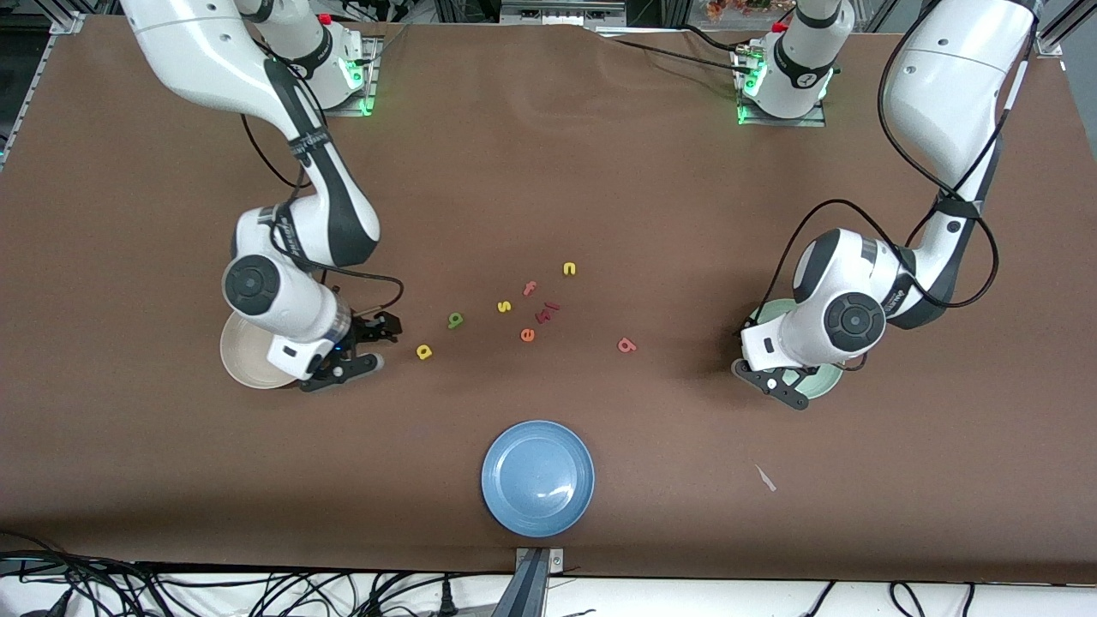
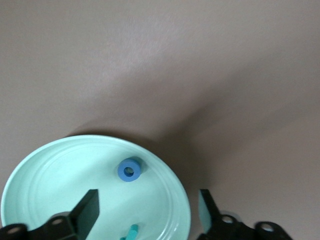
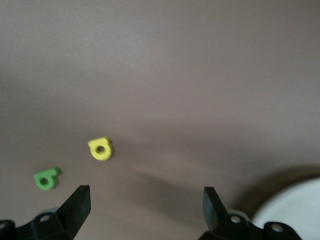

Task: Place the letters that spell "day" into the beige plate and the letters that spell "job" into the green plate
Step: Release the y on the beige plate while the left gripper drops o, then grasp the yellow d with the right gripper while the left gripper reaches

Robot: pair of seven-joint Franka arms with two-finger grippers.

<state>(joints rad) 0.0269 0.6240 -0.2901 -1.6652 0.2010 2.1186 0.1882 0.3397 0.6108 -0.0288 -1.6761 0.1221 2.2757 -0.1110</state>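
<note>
My left hand (image 2: 147, 215) hung spread over the green plate (image 2: 45, 170), blue "o" (image 2: 129, 169) dropped below; right hand (image 3: 145, 210) spread beside the yellow "a" (image 3: 100, 148).

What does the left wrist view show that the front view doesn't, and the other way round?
Only the left wrist view: a blue "o" and a teal piece lying in the green plate, which the left arm mostly hides from the front. Only the front view: the salmon-red "b", green "d" and yellow "a" on the table, and the beige plate. Both: the left gripper, fingers open, over the green plate's edge.
</note>
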